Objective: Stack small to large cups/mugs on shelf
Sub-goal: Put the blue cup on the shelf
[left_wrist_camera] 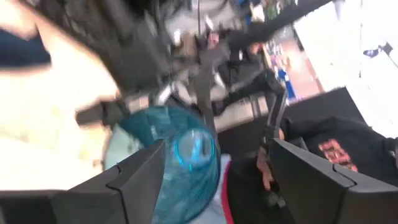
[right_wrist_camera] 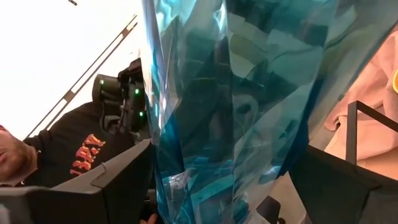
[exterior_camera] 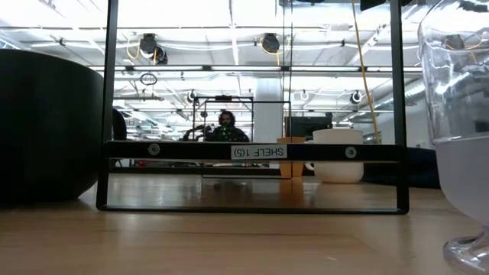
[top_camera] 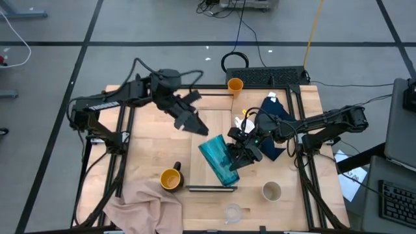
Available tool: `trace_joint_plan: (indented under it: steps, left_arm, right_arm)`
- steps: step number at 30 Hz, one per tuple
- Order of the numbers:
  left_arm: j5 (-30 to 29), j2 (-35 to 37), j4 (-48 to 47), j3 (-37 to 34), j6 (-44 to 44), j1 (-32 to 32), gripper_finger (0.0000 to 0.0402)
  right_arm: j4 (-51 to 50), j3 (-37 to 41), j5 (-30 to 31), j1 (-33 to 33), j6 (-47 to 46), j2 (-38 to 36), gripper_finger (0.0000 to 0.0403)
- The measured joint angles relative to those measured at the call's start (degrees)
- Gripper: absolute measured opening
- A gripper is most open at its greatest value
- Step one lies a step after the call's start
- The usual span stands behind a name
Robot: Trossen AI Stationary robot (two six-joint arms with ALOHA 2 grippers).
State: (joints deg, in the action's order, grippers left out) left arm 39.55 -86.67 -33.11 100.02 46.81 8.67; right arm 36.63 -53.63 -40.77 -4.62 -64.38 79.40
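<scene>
Floor (top_camera: 162, 26): grey tiles are being crossed by dark lines around the table.
Cables (top_camera: 244, 32): black and yellow leads are being trailed over the floor.
Ceiling (exterior_camera: 229, 15): the room is being lit by bright overhead strips.
Keyboard (top_camera: 396, 201): it is being kept beside the table.
Person (exterior_camera: 226, 126): seated far back.

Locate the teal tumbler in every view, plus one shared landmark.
High view: teal tumbler centre, lying tilted, between the right gripper's fingers.
Low view: not in it.
Left wrist view: lower centre, seen end-on.
Right wrist view: fills the middle.
Shared landmark: the right gripper, which grips it.
</scene>
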Motion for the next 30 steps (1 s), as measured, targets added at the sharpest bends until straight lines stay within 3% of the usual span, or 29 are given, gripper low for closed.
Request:
trace_joint_plan:
  steps: [11,23,30]
  left_arm:
    - [-6.02,8.62,-0.19,-0.08,-0.83,5.68,0.0292]
    - [-16.50,18.96,0.20,-0.01,-2.17,7.44,0.0292]
    - [-20.80,22.85,0.19,-0.01,-3.18,7.45,0.0292]
  right_arm:
    - [-5.86,0.00,0.42,2.31,7.86,0.04,0.0329]
    - [-10.49,0.02,6.31,2.84,19.06,0.04,0.0329]
    - [-13.78,0.02,6.65,3.90,22.08,-0.35,0.0329]
